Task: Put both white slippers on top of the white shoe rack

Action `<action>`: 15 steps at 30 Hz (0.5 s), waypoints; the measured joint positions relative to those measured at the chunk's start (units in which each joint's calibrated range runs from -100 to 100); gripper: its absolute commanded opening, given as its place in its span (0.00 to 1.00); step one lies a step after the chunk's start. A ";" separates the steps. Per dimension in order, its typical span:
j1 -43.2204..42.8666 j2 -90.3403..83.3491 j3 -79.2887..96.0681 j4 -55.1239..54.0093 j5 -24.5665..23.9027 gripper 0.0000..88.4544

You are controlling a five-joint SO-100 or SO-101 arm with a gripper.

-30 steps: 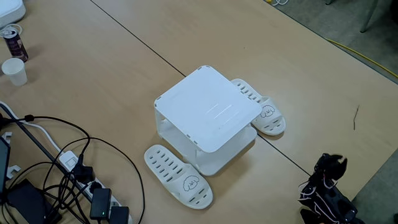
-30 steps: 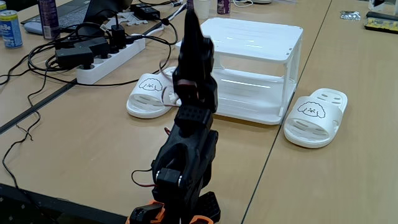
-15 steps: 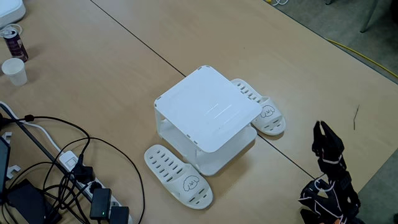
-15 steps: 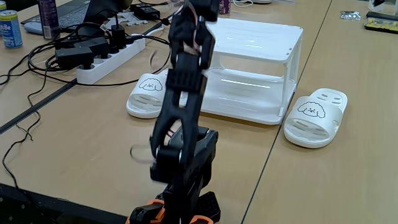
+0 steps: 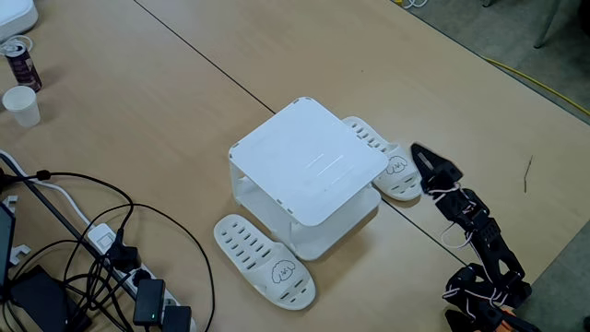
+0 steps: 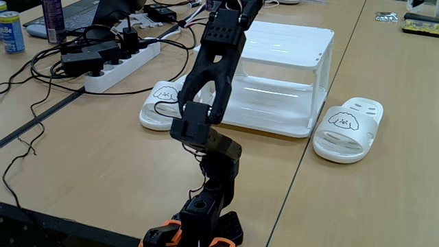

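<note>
While your arm reaches out high over the table, its gripper points at the slipper beside the shoe rack, close to its toe end; whether the jaws are apart or together, you cannot tell. One white slipper lies against the rack's right side in that fixed view, the other slipper in front of it. Both sit on the table, and the rack's top is bare. In the other fixed view the arm partly covers the rack.

Two white plastic slide slippers carry rows of dark oval slots and a black-line puppy face on each strap. The white plastic two-tier shoe rack stands on a tan wood-grain worktop. The arm's black pincer trails white wires.
</note>
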 measured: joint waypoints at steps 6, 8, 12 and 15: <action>-14.31 0.08 5.75 4.29 0.00 0.01; -19.55 0.08 8.54 4.55 0.00 0.01; -27.49 0.08 17.07 4.55 0.00 0.01; -30.64 0.08 25.16 4.55 0.00 0.01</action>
